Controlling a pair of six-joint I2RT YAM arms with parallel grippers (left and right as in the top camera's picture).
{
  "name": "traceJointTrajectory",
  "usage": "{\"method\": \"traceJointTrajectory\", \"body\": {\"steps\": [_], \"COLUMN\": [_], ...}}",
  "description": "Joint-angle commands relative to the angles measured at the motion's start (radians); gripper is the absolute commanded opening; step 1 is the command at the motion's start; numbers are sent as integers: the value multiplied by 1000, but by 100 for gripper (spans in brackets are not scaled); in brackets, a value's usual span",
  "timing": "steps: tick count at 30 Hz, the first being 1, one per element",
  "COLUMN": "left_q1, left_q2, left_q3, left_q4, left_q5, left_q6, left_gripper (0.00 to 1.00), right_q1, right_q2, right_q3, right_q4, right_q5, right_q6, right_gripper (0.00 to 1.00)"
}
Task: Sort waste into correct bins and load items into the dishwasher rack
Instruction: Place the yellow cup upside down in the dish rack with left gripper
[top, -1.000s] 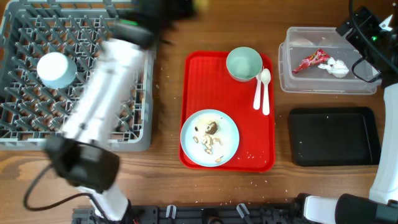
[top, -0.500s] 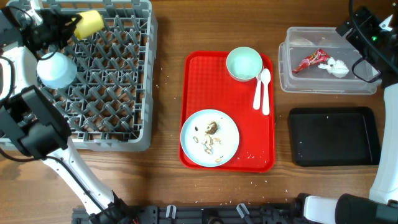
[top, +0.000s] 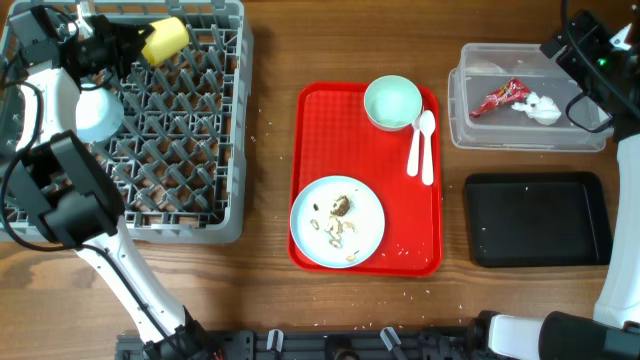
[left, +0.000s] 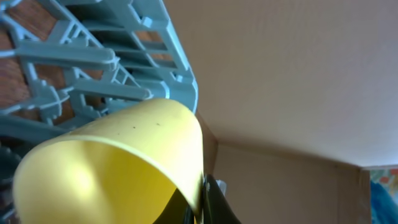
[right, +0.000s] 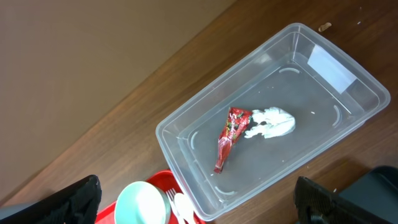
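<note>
My left gripper is shut on the rim of the small yellow cup and holds it on its side over the far edge of the grey dishwasher rack. In the left wrist view the cup fills the lower left, pinched between the fingers, with the rack behind. A light blue bowl sits in the rack. The red wrapper and white tissue lie in the clear tub. My right gripper is open and empty above the tub.
A red tray holds the pale green bowl, white spoon, fork and the white plate with food scraps. The empty black tray lies at the front right. Crumbs dot the wood.
My left arm swung from across the rack to its far left corner, then shifted the yellow cup slightly right. The right arm has not moved.
</note>
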Motion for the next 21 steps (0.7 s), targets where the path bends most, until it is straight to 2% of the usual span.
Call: {"method": "traceJointTrajectory", "body": {"steps": [1,4,5,6,7,9,10,13,16,17,18,20,21], "left_q1": [31,90,114,130,145,164,174,200,202,183,160,81,33], "left_q2": [21,21,21,21,21,21,21,-12,-100,-150,-182,-230,-237], "left_q3": [-10,-10,-10,-10,-10,-10,-10,-10,-10,-10,-10,-10,-10], "left_q4": [-83,-104,-109,-117,-126,-153,-178,-216,-216,-217,-226,-254,-262], "left_q5": [-180,-166,-166,-166,-166,-166,-166,-166,-166,-166,-167,-197,-243], "left_q6": [28,28,28,28,43,137,160,159,160,193,230,302,323], "left_gripper": [4,5,10,24,46,69,72,72,65,52,32,6,4], "right_q1": [-3,-3,-3,-3,-3,-3,-3,-3,-3,-3,-3,-3,-3], "right_q2": [-5,-5,-5,-5,-5,-5,-5,-5,-5,-5,-5,-5,-5], "right_q3": [2,2,2,2,2,2,2,2,2,2,2,2,2], "right_q4": [1,1,1,1,1,1,1,1,1,1,1,1,1], "right_q5": [16,16,16,16,16,16,16,16,16,16,16,16,16], "right_q6": [6,6,6,7,6,6,6,6,6,6,6,6,6], "right_gripper": [100,100,100,100,100,100,100,100,100,100,100,100,100]}}
